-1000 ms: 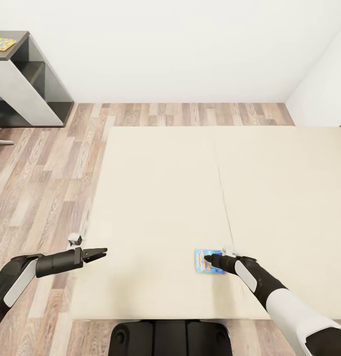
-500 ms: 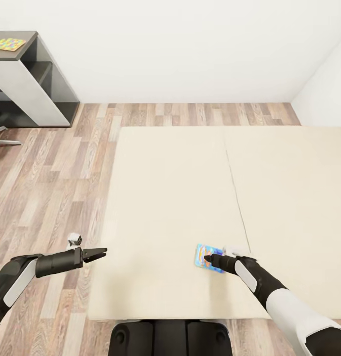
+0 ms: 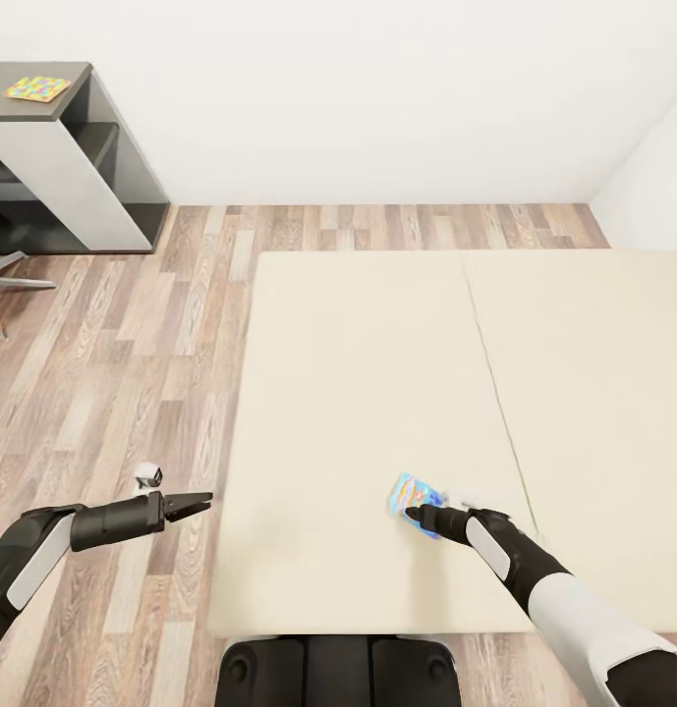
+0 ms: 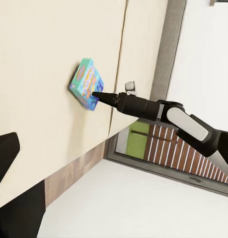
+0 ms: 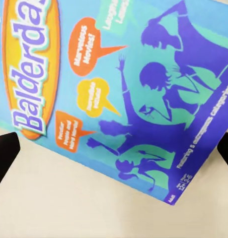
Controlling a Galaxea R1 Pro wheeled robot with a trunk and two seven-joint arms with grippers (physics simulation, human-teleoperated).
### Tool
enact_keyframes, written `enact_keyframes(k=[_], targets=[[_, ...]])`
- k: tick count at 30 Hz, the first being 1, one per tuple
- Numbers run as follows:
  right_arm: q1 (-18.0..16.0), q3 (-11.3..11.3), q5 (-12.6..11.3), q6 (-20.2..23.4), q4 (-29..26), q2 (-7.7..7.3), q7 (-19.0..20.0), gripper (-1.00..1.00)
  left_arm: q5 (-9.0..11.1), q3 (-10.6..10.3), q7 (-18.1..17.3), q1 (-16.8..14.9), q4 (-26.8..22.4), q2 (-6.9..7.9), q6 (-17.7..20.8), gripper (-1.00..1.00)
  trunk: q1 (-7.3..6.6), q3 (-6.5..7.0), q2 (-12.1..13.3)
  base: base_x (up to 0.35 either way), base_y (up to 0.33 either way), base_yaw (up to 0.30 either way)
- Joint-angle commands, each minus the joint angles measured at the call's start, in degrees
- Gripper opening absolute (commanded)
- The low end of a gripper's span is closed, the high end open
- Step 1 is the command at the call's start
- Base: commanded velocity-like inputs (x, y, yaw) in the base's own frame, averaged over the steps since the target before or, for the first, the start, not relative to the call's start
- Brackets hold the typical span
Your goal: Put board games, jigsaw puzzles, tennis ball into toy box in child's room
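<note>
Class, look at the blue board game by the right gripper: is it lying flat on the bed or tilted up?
Tilted: the blue board game has one edge raised off the bed in the left wrist view.

Blue-teal board game [image 3: 414, 496], purple figures; cream bed [image 3: 377, 393]; multicolour jigsaw puzzle [image 3: 36, 88].

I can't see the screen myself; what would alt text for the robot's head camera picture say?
The robot's right claw touches a small blue board game near the front of a large cream bed, while its left claw hangs over wood-plank floor. At far left, a grey table carries a colourful jigsaw puzzle.
</note>
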Motion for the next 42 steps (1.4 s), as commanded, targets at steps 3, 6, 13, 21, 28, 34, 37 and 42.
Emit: enact_keyframes(k=[3,6,13,21,28,34,37,42], targets=[[0.0,0.2,-0.1,0.2,-0.1,-0.06,0.0,1.0,0.4,-0.2,0.0,0.0,0.0,0.07,0.4,1.0,0.03,-0.06,-0.1,0.0,0.231,0.0],[0.0,0.2,-0.1,0.2,-0.1,-0.06,0.0,1.0,0.4,-0.2,0.0,0.0,0.0,0.08,0.4,1.0,0.03,-0.06,-0.1,0.0,0.232,0.0],[0.0,0.2,-0.1,0.2,-0.1,-0.06,0.0,1.0,0.4,-0.2,0.0,0.0,0.0,0.08,0.4,1.0,0.03,-0.06,-0.1,0.0,0.112,0.0],[0.0,0.2,-0.1,0.2,-0.1,-0.06,0.1,1.0,0.4,-0.2,0.0,0.0,0.0,0.06,0.4,1.0,0.03,-0.06,-0.1,0.0,0.006,0.0],[0.0,0.2,-0.1,0.2,-0.1,-0.06,0.1,1.0,0.4,-0.2,0.0,0.0,0.0,0.02,0.4,1.0,0.03,-0.06,-0.1,0.0,0.0,0.0],[0.0,0.3,-0.1,0.3,-0.1,-0.13,0.0,1.0,0.4,-0.2,0.0,0.0,0.0,0.04,0.4,1.0,0.03,-0.06,-0.1,0.0,0.0,0.0],[-0.1,0.3,-0.1,0.7,-0.2,-0.18,0.0,1.0,0.4,-0.2,0.0,0.0,0.0,0.06,0.4,1.0,0.03,-0.06,-0.1,0.0,0.0,0.0],[-0.1,0.3,0.0,2.4,-0.3,-0.25,0.0,1.0,0.4,-0.2,0.0,0.0,0.0,0.08,0.4,1.0,0.03,-0.06,-0.1,0.0,0.0,0.0]])
